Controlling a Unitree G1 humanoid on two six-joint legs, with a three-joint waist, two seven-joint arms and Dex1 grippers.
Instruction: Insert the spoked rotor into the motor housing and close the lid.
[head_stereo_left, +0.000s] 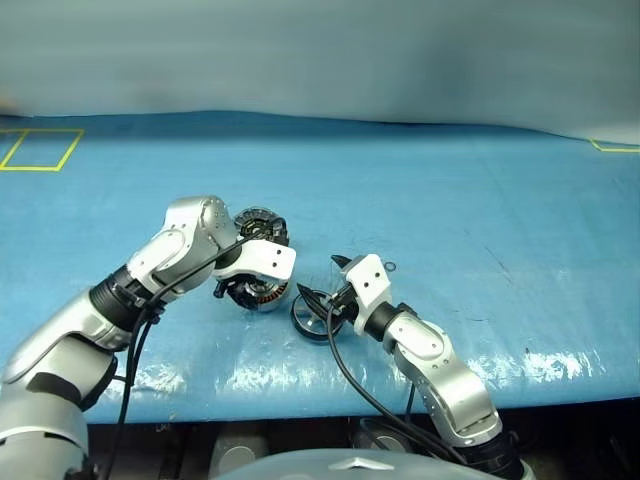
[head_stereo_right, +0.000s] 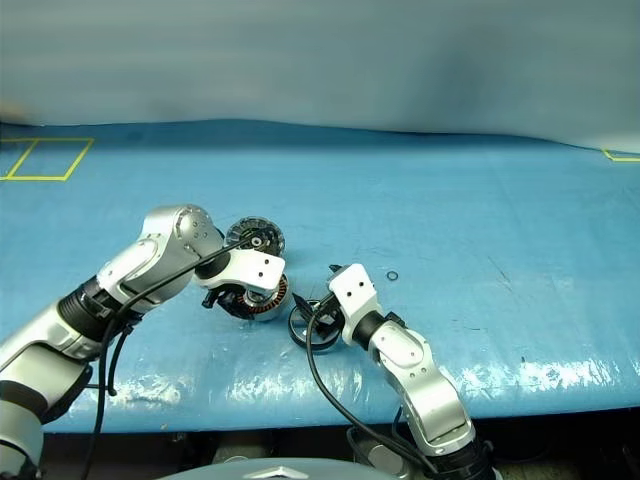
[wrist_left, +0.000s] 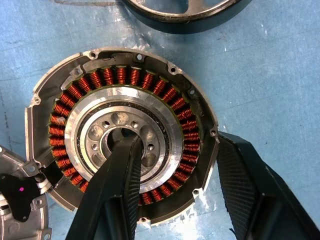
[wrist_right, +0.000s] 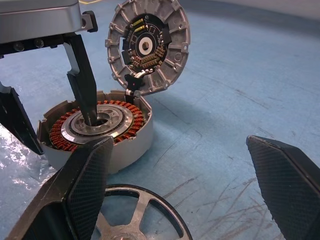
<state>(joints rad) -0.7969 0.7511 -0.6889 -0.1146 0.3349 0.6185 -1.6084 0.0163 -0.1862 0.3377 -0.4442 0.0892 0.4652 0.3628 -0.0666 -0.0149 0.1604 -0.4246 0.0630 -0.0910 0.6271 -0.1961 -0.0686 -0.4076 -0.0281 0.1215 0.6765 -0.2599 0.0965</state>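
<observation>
Rotor insertion is pending: the spoked rotor (wrist_right: 132, 215) lies on the table (head_stereo_left: 480, 200) just beside the motor housing (wrist_right: 95, 132), lid (wrist_right: 148, 47) upright. The left hand (wrist_right: 50, 117) grips the housing's wall, one finger in its centre bore; the right hand (head_stereo_left: 322, 290) hangs spread over the rotor, but the left is to clench and lift it.

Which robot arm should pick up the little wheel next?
Probably the left. The right arm's open end effector sits just above the spoked rotor on the table. The left end effector is letting go of the motor housing wall, one finger inside, with the lid standing open.
</observation>
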